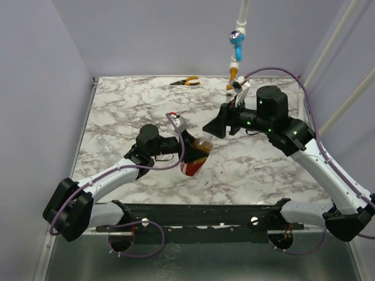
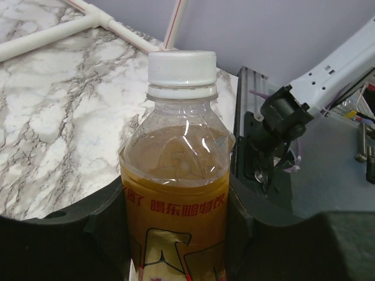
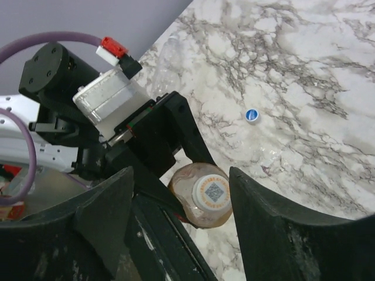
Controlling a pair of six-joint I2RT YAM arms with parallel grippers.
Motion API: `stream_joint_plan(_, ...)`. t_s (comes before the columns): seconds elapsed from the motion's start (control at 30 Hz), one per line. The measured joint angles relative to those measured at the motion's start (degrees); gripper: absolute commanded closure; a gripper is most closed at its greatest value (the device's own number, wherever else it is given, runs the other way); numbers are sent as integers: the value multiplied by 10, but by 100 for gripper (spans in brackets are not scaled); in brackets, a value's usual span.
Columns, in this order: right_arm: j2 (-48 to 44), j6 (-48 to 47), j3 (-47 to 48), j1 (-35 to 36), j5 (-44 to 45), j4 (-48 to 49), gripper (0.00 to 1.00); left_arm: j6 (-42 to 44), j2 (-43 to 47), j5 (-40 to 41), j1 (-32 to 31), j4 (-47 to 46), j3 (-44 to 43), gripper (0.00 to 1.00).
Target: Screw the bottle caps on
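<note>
My left gripper (image 1: 186,151) is shut on the bottle (image 1: 196,155), a clear bottle with a red label and amber contents, held tilted above the table. In the left wrist view both fingers press the bottle's label (image 2: 176,205), and a white cap (image 2: 180,65) sits on its neck. My right gripper (image 1: 215,127) is open and close above the bottle's top. In the right wrist view its gripper (image 3: 184,202) has wide-apart jaws that frame the white cap (image 3: 212,192) without touching it. A bright blue cap (image 3: 251,115) lies loose on the marble.
Orange-handled pliers (image 1: 186,81) lie at the back of the table. A light-blue valve handle (image 1: 236,38) with an orange fitting hangs at the back right. A clear empty bottle (image 3: 170,50) lies on the marble. White pipes (image 2: 47,38) run along the table's edge.
</note>
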State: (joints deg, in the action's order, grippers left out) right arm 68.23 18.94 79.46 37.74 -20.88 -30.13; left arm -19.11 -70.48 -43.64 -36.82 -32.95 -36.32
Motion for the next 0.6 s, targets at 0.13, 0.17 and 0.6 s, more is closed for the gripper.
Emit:
stream_joint_plan(0.13, -14, -5, -21, -2, -39, 0, 33, 0, 33, -12, 0, -7, 17, 75)
stream_joint_plan(0.17, -17, -6, -27, -2, -46, 0, 33, 1, 45, -15, 0, -8, 21, 75)
stream_joint_plan(0.6, -21, -5, -49, -3, -125, 15, 44, 6, 70, -25, 1, -17, 23, 75)
